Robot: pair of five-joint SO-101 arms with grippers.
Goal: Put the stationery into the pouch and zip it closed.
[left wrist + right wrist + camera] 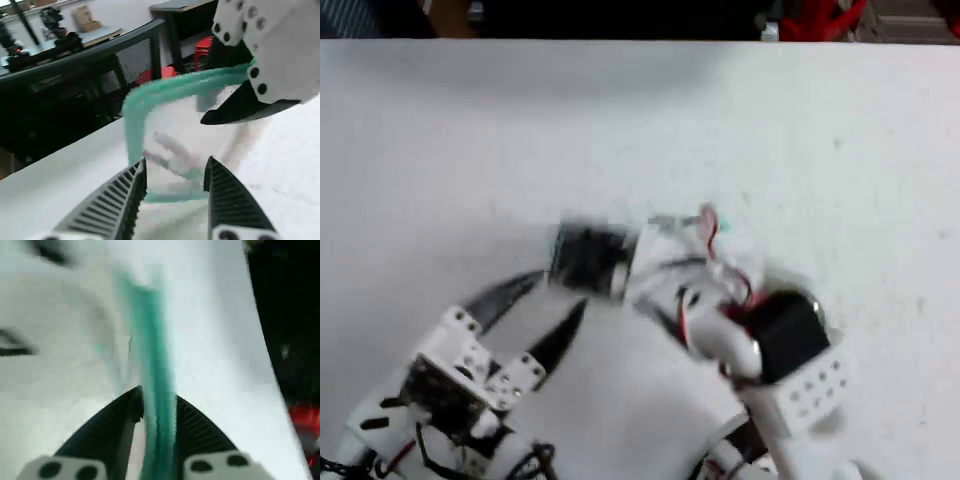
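Observation:
A clear pouch (175,125) with a green trim hangs above the table, and pale stationery (167,150) shows through its wall. My right gripper (157,400) is shut on the pouch's green edge (150,340); in the left wrist view its white and black body (260,65) holds the pouch's upper corner. My left gripper (175,167) is open, its two black fingers flanking the pouch's lower edge. In the high view the left gripper (562,290) points from the lower left toward the blurred pouch (670,228) mid-table.
The right arm (770,345) crosses in from the lower right. The white table (470,150) stretches wide behind and to both sides. Dark furniture and a red object (820,18) lie beyond the far edge.

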